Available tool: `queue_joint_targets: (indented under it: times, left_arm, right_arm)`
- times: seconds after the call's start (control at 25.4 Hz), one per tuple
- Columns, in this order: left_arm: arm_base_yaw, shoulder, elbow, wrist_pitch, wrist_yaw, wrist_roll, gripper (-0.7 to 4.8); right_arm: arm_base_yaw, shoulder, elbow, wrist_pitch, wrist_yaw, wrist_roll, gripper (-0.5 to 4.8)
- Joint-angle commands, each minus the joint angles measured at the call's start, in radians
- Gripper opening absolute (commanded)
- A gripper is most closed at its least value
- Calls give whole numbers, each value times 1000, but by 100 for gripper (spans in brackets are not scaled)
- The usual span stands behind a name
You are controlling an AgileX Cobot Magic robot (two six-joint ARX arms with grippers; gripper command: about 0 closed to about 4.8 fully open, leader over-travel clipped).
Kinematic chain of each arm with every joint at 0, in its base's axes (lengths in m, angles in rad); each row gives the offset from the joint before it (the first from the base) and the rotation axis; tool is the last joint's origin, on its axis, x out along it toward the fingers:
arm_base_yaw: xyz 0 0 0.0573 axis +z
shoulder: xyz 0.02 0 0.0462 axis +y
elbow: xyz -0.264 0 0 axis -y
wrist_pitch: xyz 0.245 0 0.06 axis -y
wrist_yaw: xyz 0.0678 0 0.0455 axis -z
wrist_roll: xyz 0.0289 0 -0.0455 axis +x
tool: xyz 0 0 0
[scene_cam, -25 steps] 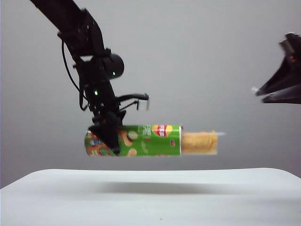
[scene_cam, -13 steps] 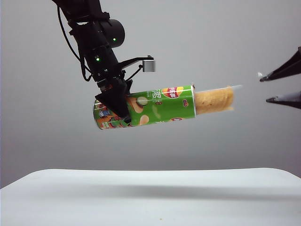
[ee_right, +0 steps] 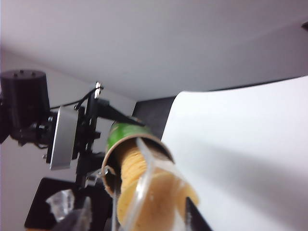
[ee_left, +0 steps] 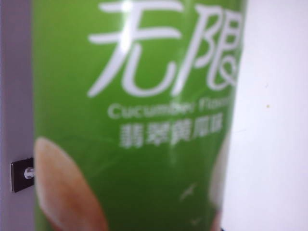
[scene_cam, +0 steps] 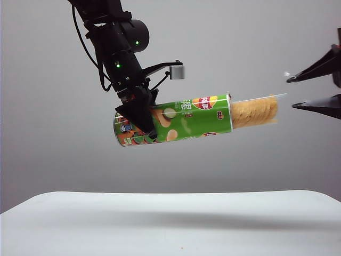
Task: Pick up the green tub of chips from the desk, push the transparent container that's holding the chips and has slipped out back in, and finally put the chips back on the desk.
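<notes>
The tub hangs high above the desk, tilted, with its open end raised toward the right of the exterior view. The left gripper is clamped across it near the lower, closed end, jaws pressed on opposite sides. The left wrist view is filled by the tub's green wall and white lettering.

The container juts out of the open end, and the chips show through it as a golden ridged column. Its thin upper edge reaches out past the chips.

Just beyond that tip, apart from it, the right gripper faces the tub, jaws spread one above the other with clear air between them. From its wrist view, the container and chips point almost straight at the camera.

Between tub and desk is wide open room, with only a soft shadow on the white top.
</notes>
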Motion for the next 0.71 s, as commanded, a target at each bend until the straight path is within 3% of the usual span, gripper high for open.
queue_joint_targets:
  times: [0.04, 0.12, 0.2, 0.28, 0.51, 0.71]
  left_arm:
    - [0, -8, 4, 13, 19, -4, 247]
    - [0, -8, 4, 11, 19, -12, 247]
    - [0, -8, 5, 11, 18, -31, 247]
    - [0, -8, 5, 6, 22, -31, 247]
    - [-12, -8, 5, -3, 27, -32, 247]
    - [-12, -8, 5, -3, 40, -35, 247]
  right_arm:
    - [27, -1, 3, 13, -6, 0, 207]
    - [40, 2, 3, 11, -6, 0, 198]
    - [47, 6, 3, 11, -6, -1, 142]
    - [55, 11, 2, 10, -8, -1, 134]
    - [70, 19, 2, 11, -6, -5, 14]
    - [71, 20, 2, 11, -6, -11, -1]
